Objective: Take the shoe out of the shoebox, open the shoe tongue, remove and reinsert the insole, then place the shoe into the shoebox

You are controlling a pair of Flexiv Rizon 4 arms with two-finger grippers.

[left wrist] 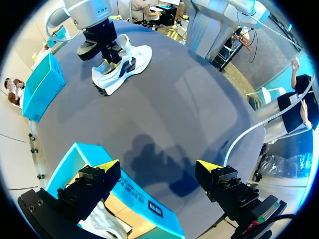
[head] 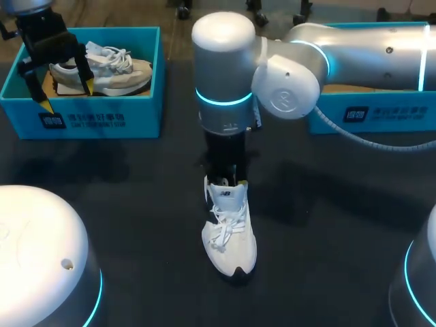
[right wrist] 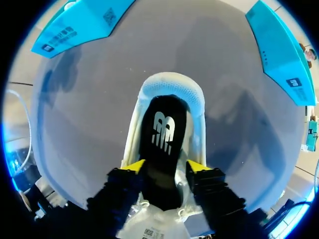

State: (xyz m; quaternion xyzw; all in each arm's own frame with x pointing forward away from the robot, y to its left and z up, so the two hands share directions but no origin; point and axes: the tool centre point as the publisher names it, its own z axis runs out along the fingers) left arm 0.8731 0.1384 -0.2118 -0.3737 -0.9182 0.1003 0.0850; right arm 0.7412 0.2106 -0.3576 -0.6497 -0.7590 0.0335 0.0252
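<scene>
A white shoe [head: 229, 235] stands on the dark table's middle, toe toward the front edge. My right gripper [head: 225, 176] hangs over its heel end. In the right wrist view this gripper [right wrist: 165, 167] stands open, its yellow tips at either side of the shoe's mouth, where the dark insole [right wrist: 162, 132] lies inside. The white tongue [right wrist: 154, 221] shows under the fingers. My left gripper [head: 65, 92] is open above the left blue shoebox [head: 102, 119]. From the left wrist, the white shoe [left wrist: 127, 64] is far ahead, with my right gripper [left wrist: 110, 59] on it.
A beige shoe [head: 102, 68] lies in the left shoebox, whose wall [left wrist: 144, 204] sits under my left gripper [left wrist: 158, 167]. A second blue box [head: 371, 112] stands at the back right, behind my right arm [head: 340, 51]. Both boxes [right wrist: 75, 25] [right wrist: 279, 47] lie beyond the shoe's heel.
</scene>
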